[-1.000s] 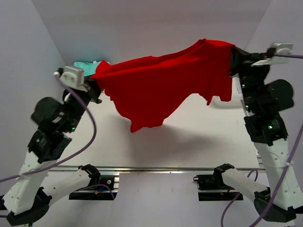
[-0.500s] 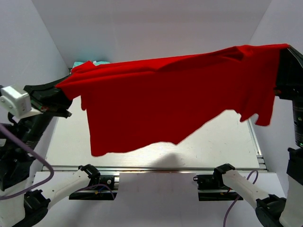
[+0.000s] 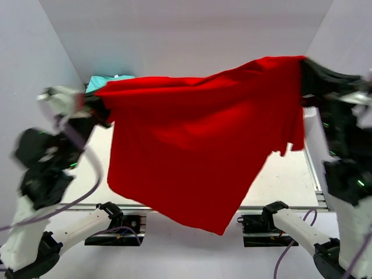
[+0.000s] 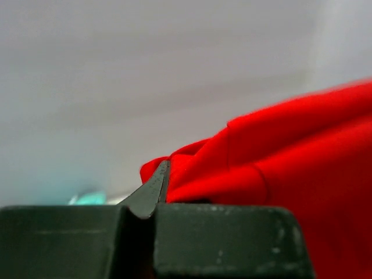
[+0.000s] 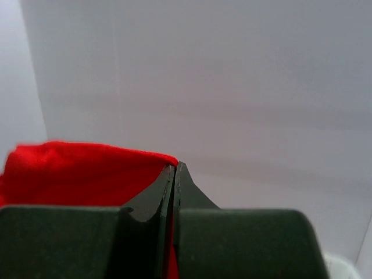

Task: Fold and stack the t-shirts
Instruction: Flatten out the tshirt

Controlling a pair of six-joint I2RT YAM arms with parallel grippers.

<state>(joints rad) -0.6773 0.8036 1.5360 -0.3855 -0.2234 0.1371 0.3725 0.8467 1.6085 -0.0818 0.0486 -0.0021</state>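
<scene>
While the red t-shirt [image 3: 197, 145] hangs in mid-air across the frame's centre, its upper corners pinched in the tightly closed left gripper [image 3: 102, 107] and right gripper [image 3: 303, 78], it looks light, limp and sag-prone, so corner holds suit it best.

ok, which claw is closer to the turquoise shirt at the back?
Left. The left claw holds the red shirt close by the turquoise shirt; the right claw is far across, at the red shirt's other end.
</scene>
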